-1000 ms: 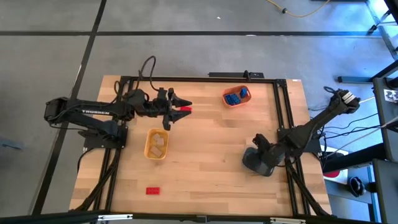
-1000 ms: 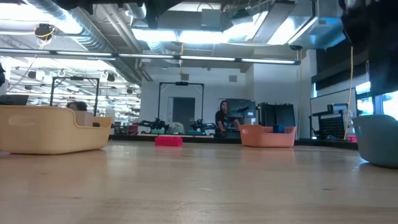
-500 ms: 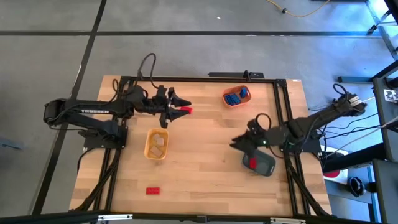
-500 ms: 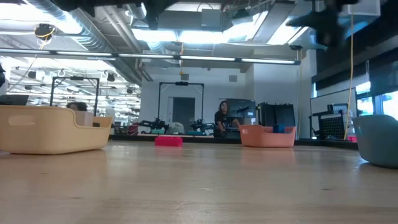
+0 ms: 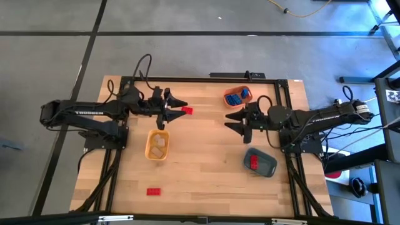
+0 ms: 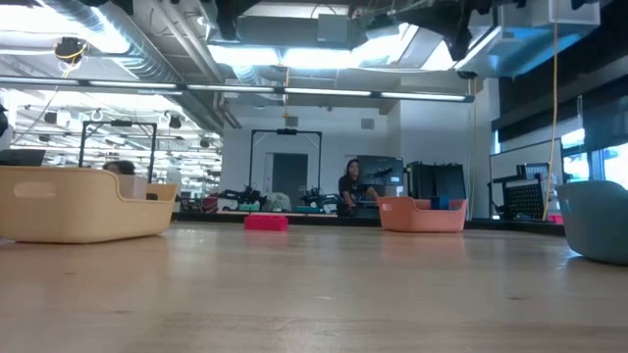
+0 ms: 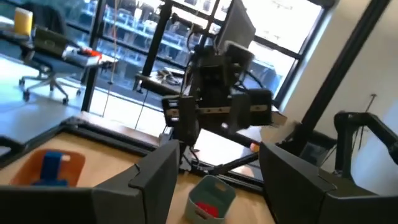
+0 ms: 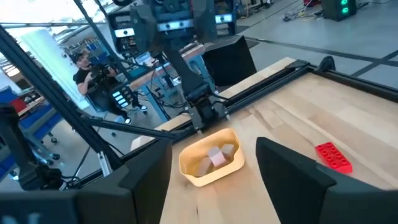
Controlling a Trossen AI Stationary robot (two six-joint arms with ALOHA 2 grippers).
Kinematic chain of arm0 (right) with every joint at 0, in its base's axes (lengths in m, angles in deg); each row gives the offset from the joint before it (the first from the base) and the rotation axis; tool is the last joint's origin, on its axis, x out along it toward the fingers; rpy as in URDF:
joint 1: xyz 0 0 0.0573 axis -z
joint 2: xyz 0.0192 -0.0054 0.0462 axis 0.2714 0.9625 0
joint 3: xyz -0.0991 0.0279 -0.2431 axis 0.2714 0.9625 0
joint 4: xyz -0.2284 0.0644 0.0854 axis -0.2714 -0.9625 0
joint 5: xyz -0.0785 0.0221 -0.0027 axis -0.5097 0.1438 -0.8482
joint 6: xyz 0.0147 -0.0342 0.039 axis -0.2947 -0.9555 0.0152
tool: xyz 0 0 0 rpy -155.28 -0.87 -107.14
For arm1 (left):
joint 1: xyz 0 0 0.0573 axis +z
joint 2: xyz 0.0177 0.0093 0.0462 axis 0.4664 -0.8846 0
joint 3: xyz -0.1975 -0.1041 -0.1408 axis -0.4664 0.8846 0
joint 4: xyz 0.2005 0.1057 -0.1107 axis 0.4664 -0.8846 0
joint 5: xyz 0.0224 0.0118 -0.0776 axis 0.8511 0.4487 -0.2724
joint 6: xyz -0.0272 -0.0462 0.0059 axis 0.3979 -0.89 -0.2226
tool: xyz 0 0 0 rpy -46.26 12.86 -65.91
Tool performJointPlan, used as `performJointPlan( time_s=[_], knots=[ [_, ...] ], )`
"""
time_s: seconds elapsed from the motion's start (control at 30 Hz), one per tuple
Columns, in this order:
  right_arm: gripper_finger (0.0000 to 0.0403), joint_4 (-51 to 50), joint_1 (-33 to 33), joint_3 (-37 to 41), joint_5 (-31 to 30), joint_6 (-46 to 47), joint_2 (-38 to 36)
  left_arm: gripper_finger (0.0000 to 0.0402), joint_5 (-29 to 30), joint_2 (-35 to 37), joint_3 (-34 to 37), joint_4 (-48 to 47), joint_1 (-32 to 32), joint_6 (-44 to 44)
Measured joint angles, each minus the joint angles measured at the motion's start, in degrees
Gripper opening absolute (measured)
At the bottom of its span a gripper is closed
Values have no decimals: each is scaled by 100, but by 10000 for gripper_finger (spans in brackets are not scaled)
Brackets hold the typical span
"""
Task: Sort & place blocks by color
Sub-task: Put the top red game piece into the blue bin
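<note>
Two red blocks are not yet sorted. One red block (image 5: pixel 186 110) lies on the far part of the table (image 5: pixel 206 169), just beside the tips of the left gripper (image 5: pixel 175 107), a little to their right; in the top view its long side runs roughly left to right, in line with that arm's reach. The left gripper hangs over the table with its jaws apart and nothing between them, so the left arm is clearly the nearer one for this block. The right gripper (image 5: pixel 234 121) hovers right of centre, also spread and empty, well apart from that block.

The other red block (image 5: pixel 154 191) lies alone near the front left edge, long side left to right, far from both grippers, with the left arm's side closer.

The sorted ones: a red block (image 5: pixel 254 162) sits in the grey tray (image 5: pixel 267 169) at the near right, blue blocks (image 5: pixel 235 97) in the orange tray (image 5: pixel 248 98) at the far right, and pale blocks (image 5: pixel 158 144) in the yellow tray (image 5: pixel 150 152) near the left arm.
</note>
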Motion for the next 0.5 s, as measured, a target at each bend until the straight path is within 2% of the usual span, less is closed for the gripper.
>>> performJointPlan(
  time_s=[0.23, 0.5],
  knots=[
    [236, 1, 165, 0, 254, -241, 0, 214, 506, 11, -3, -106, -290, 295],
    [236, -1, 165, 0, 260, -415, 0, 214, 698, 14, -4, -203, -382, 372]
  ],
)
